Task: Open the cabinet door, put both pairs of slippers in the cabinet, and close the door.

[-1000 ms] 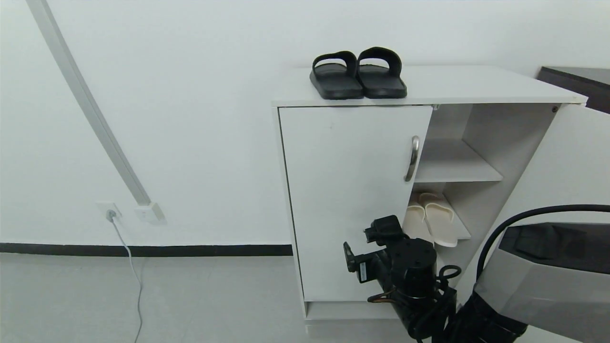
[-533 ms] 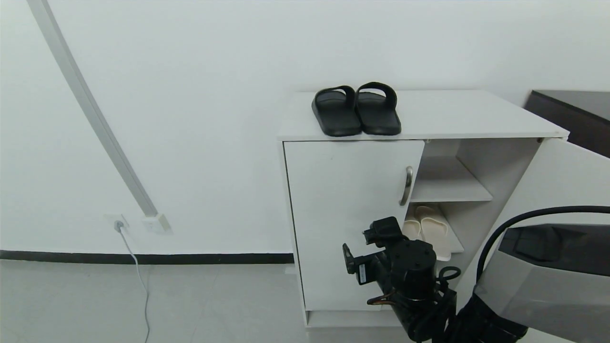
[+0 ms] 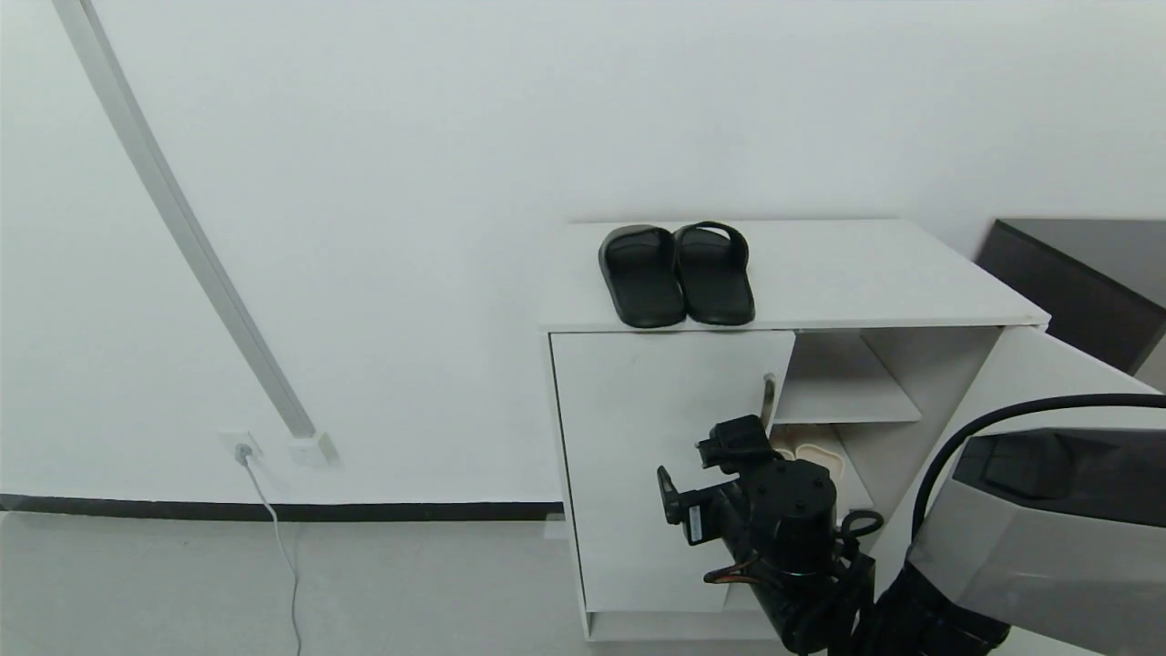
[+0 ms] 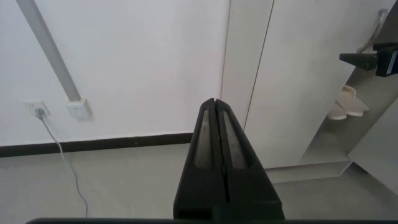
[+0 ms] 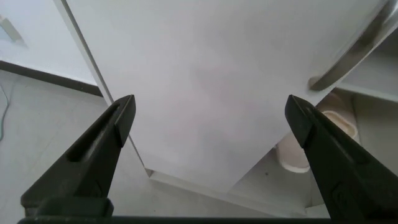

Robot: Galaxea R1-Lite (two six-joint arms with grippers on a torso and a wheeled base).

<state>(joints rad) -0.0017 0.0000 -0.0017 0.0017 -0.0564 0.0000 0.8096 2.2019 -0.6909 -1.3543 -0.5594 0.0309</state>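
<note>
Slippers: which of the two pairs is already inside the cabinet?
The cream pair, lying on a shelf inside the cabinet. The black pair lies outside, on the cabinet's top.

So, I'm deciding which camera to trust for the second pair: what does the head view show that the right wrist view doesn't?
Head view adds the black slippers on the cabinet top and the open right door. Right wrist view adds how wide the right gripper stands open before the closed left door. Both share that door, its handle and the beige slippers inside.
</note>
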